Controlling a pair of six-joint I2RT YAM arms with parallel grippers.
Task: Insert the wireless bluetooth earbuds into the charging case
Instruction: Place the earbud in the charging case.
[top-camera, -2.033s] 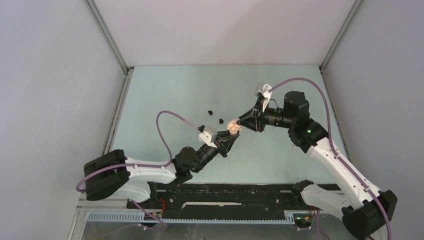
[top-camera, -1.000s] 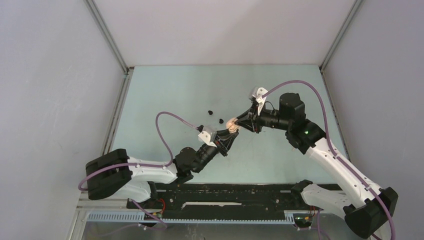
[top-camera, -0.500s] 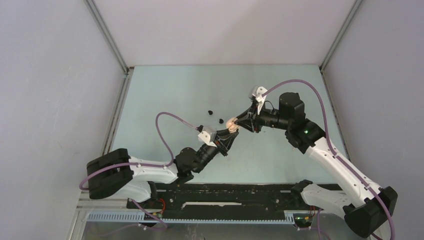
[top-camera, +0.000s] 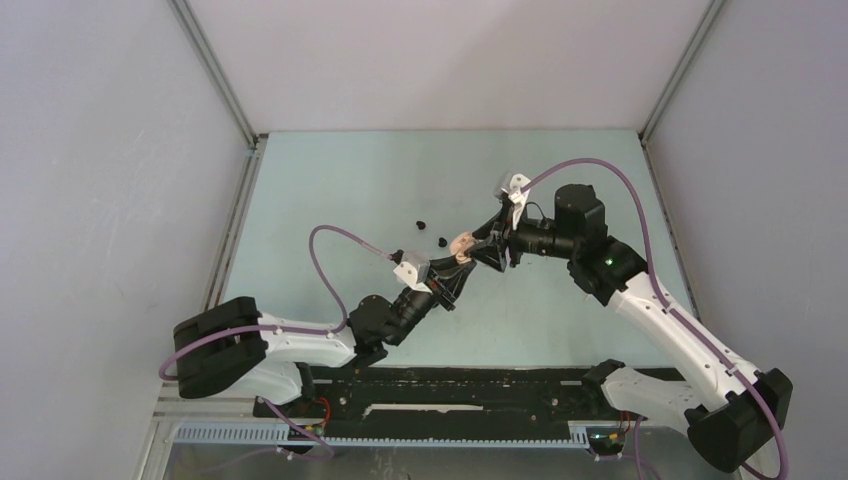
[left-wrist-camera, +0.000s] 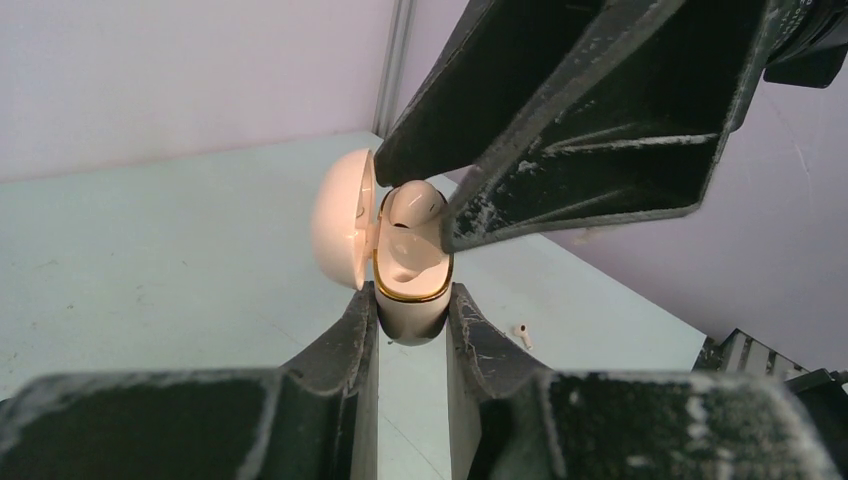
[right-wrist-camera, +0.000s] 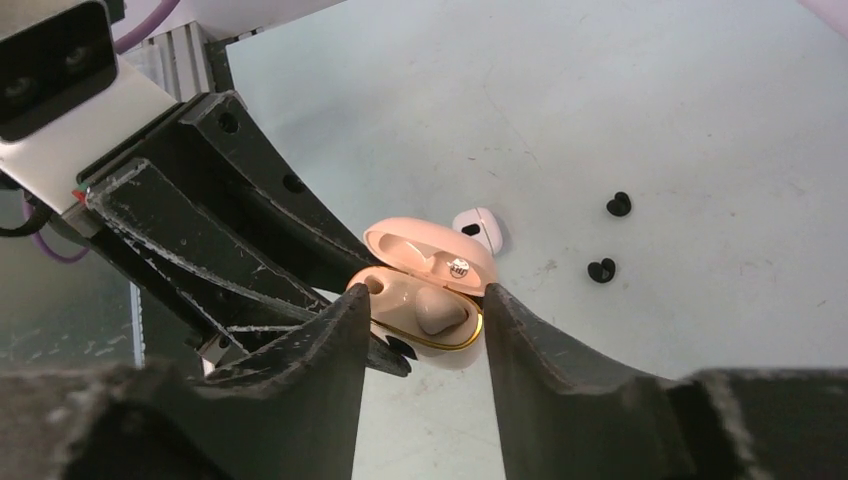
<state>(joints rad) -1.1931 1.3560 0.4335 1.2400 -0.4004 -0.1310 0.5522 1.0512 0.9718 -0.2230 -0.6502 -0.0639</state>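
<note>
**A:** What's loose on the table (top-camera: 330, 180)?

**B:** A black pair of earbuds (right-wrist-camera: 618, 204), about mid-table, left of where the arms meet and a little nearer the far edge.

**A:** And the left gripper (top-camera: 456, 262)?

**B:** Clenched on the base of the charging case (left-wrist-camera: 411, 300). It holds the case off the table with its mouth toward the other arm and the lid (left-wrist-camera: 338, 215) swung wide. I'd judge it's acting as a steady socket.

**A:** Anything inside?

**B:** One pale earbud (right-wrist-camera: 437, 310) lies in a well. A second pale bud (right-wrist-camera: 481, 226) rests on the table just past the case.

**A:** The right gripper (right-wrist-camera: 424, 298)?

**B:** Its jaws are parted and straddle the case's mouth, grasping nothing, so the bud looks released. The other well seems unfilled, so I'd call the task roughly halfway done.
</note>
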